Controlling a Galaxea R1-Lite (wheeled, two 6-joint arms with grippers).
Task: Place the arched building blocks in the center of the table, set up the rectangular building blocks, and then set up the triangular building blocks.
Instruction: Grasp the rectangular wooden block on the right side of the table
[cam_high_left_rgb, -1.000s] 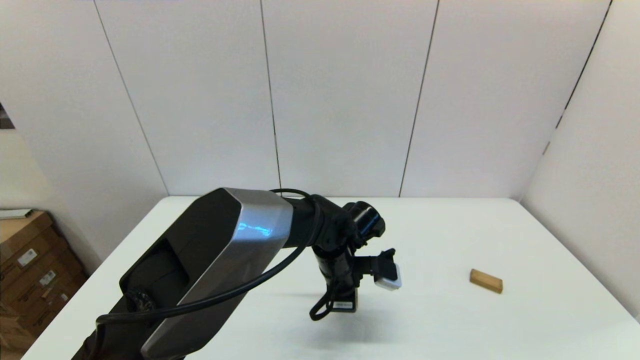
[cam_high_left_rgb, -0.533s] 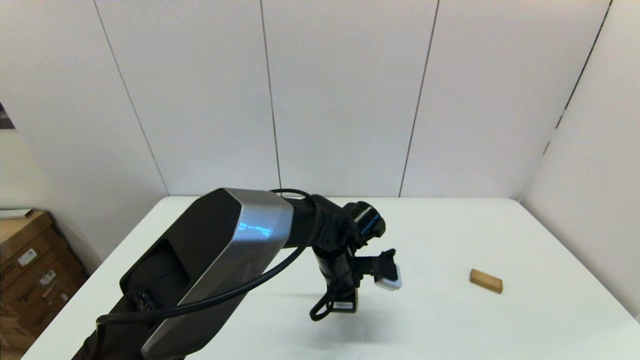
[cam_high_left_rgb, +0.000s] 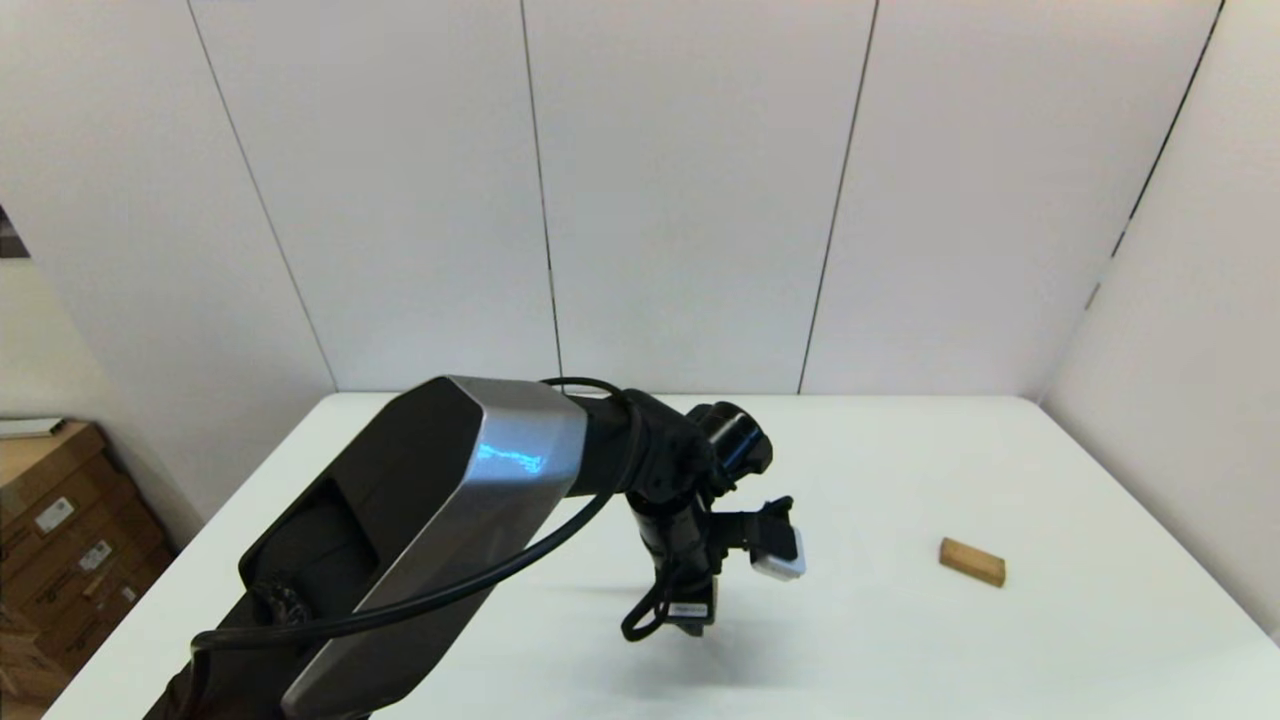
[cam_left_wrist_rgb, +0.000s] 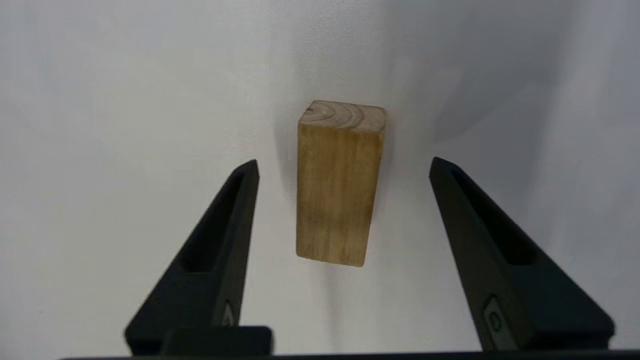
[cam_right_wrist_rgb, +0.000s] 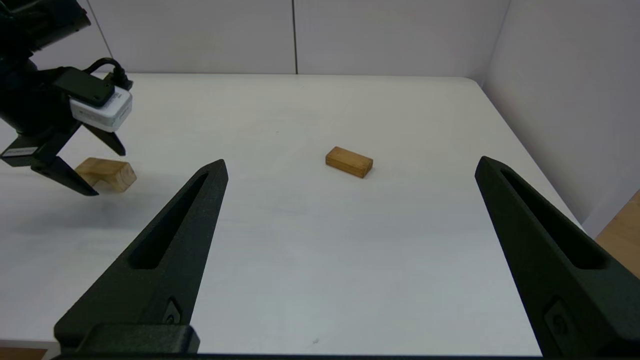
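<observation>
**Left gripper open over a block at counter centre**

The left gripper (cam_left_wrist_rgb: 344, 165) hangs over the arched block (cam_left_wrist_rgb: 339, 185) near the middle of the counter (cam_high_left_rgb: 900, 470), fingers (cam_left_wrist_rgb: 220, 240) spread wide on either side, touching nothing. The bar (cam_high_left_rgb: 972, 561) lies toward the right edge. The right gripper (cam_right_wrist_rgb: 350, 167) is wide open, empty, near the front edge.

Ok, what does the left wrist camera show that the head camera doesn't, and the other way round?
Only the left wrist view: a wooden block lying between the open left pincer's fingers, with gaps on both sides. Only the head view: the rectangular block off to the right, the left arm hiding that first block, and cardboard boxes. Both: the white table.
</observation>
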